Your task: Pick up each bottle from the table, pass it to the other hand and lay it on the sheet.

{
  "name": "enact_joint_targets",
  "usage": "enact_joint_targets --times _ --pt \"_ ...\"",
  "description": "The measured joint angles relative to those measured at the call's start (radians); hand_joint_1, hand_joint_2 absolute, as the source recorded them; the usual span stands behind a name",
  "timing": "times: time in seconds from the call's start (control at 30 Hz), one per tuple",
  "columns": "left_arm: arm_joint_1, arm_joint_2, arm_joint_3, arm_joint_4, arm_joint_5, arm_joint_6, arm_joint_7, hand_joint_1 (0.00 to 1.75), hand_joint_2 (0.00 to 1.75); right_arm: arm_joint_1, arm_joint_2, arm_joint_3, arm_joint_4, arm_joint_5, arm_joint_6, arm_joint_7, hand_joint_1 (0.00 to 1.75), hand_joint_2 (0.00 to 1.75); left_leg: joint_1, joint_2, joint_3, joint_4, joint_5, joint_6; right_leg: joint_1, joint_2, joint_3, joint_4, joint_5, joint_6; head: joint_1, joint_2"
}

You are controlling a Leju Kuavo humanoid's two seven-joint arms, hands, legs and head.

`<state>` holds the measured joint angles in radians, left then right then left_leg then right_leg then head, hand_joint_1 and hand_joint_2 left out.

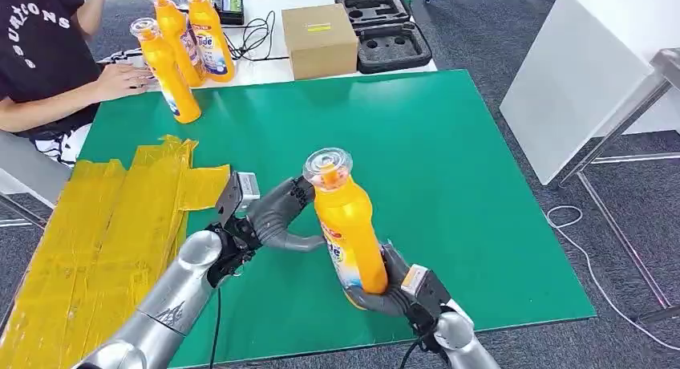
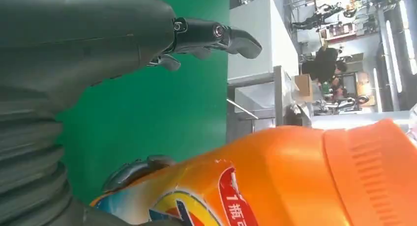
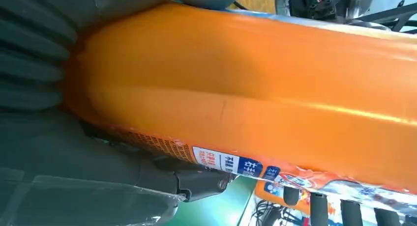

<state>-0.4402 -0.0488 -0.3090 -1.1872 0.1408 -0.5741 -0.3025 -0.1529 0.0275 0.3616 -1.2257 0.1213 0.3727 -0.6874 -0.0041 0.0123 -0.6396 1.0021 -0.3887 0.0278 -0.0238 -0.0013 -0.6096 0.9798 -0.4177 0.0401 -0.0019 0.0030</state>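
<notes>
While the right hand (image 1: 383, 287) grips the orange bottle (image 1: 346, 229) low on its body, holding it nearly upright above the green table (image 1: 449, 168), the left hand (image 1: 282, 216) waits beside the bottle with fingers spread, holding nothing. The yellow sheet (image 1: 104, 241) lies left of the bottle. Beyond the bottle stand three more bottles (image 1: 183, 48), a cardboard box (image 1: 319, 38) and a seated person (image 1: 44, 56).

Head view: high, looking forward and down over the green desk (image 1: 481, 184). Both wrist views: turned, very close behind their hands, sharing the orange bottle (image 1: 350, 233) with the head view.
</notes>
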Motion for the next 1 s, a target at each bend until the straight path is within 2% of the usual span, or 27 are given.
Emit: enact_joint_targets --times 0.4,0.5,0.57,0.83,1.0 --pt "-0.02 0.048 0.014 0.017 0.093 0.055 0.034 0.0 1.75 0.0 -0.012 0.017 0.002 0.028 -0.053 -0.001 1.75 1.75 0.0 0.0 0.0 0.0 0.0 0.0 0.0 0.0 0.0 0.0 0.0 0.0 0.0 0.0" --pt "-0.019 0.058 0.036 0.031 0.105 0.066 0.037 0.0 1.75 -0.002 -0.01 0.022 0.002 0.052 -0.097 0.0 1.75 1.75 0.0 0.0 0.0 0.0 0.0 0.0 0.0 0.0 0.0 0.0 0.0 0.0 0.0 0.0" --pt "-0.015 0.06 0.044 0.034 0.1 0.075 0.037 0.0 1.75 -0.005 -0.007 0.024 0.0 0.085 -0.174 0.002 1.75 1.75 0.0 0.0 0.0 0.0 0.0 0.0 0.0 0.0 0.0 0.0 0.0 0.0 0.0 0.0" --pt "0.023 0.047 0.047 0.016 0.097 0.158 0.072 0.0 1.75 -0.01 0.045 0.041 -0.037 0.247 -0.677 0.024 1.75 1.75 0.0 0.0 0.0 0.0 0.0 0.0 0.0 0.0 0.0 0.0 0.0 0.0 0.0 0.0" --pt "0.03 0.029 0.045 0.008 0.108 0.178 0.083 0.0 1.75 -0.012 0.062 0.063 -0.049 0.259 -0.73 0.029 1.75 1.75 0.0 0.0 0.0 0.0 0.0 0.0 0.0 0.0 0.0 0.0 0.0 0.0 0.0 0.0"
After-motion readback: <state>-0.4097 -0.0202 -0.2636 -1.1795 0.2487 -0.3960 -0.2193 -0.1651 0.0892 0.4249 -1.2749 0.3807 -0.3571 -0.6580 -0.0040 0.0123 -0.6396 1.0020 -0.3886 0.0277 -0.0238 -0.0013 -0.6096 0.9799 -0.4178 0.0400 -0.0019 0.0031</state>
